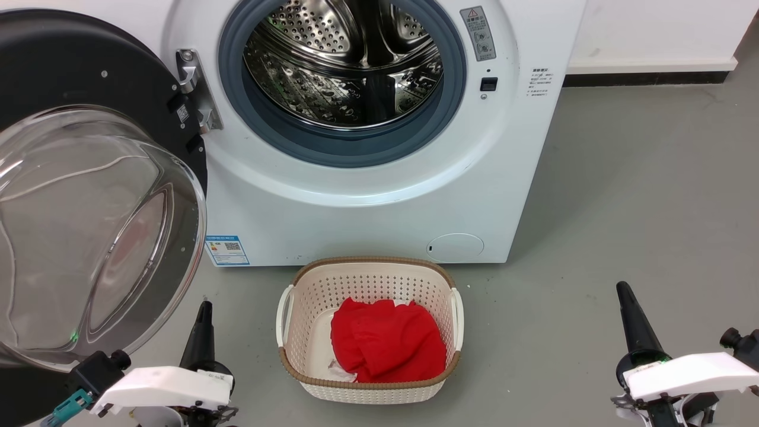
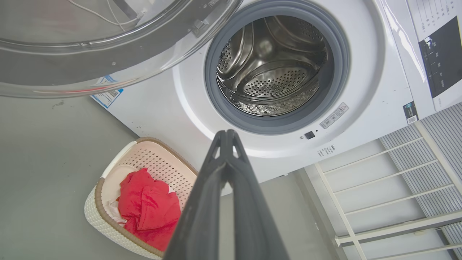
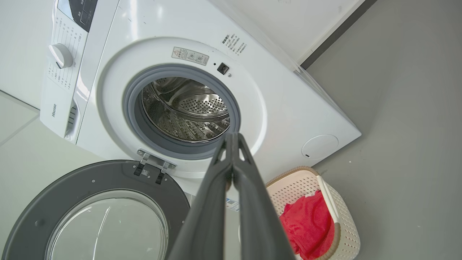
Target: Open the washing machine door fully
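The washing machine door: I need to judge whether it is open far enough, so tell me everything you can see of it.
The washing machine door is a large round black ring around a bulging clear glass bowl. It is swung wide open to the robot's left of the drum opening, inner side toward the camera, hung from the white washing machine by a metal hinge. The shut left gripper sits near its lower edge, seemingly not touching.

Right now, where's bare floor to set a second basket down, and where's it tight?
Widest bare patch: grey floor right of the washing machine and laundry basket, back to the dark skirting, ahead of the right gripper. Narrow strip between basket and left gripper. Crowded on the left: the open washing machine door overhangs the floor there.
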Tool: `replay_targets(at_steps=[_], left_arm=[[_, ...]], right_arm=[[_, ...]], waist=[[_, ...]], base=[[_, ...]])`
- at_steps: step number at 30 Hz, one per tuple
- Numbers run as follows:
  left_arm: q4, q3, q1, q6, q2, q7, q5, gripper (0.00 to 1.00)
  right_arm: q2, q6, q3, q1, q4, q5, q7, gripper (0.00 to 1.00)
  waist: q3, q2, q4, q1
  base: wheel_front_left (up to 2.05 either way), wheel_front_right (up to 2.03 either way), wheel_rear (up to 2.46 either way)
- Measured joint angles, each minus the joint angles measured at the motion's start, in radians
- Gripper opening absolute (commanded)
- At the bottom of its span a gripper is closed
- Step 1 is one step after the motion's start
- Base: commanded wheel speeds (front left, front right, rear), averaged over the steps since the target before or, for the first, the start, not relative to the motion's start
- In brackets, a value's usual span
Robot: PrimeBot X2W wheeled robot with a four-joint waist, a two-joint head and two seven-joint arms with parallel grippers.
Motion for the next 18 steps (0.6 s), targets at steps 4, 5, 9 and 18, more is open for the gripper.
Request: replay_targets(at_steps=[4,5,9,18], left_arm=[[0.004,0.005,-0.008,-0.005,-0.001,0.013,-0.045,0.00],[0.005,0.006,-0.011,-0.006,-0.002,0.016,-0.058,0.00],[0.010,0.012,-0.013,-0.010,-0.003,0.025,-0.101,0.00],[0.018,0.021,-0.020,-0.020,-0.006,0.052,-0.196,0.00]], right_arm=[[0.000,0.000,-0.004,-0.007,0.005,0.050,0.009,0.00],[-0.001,0.000,-0.004,-0.010,0.006,0.060,0.010,0.00],[-0.001,0.000,-0.008,-0.015,0.011,0.107,0.019,0.00],[-0.002,0.000,-0.015,-0.023,0.024,0.199,0.035,0.00]], waist=[[0.000,0.0000,0.000,0.0000],[0.000,0.0000,0.000,0.0000],[0.000,0.0000,0.000,0.0000],[0.000,0.0000,0.000,0.0000]], base=[[0.00,0.00,0.00],[0.00,0.00,0.00],[0.00,0.00,0.00],[0.00,0.00,0.00]])
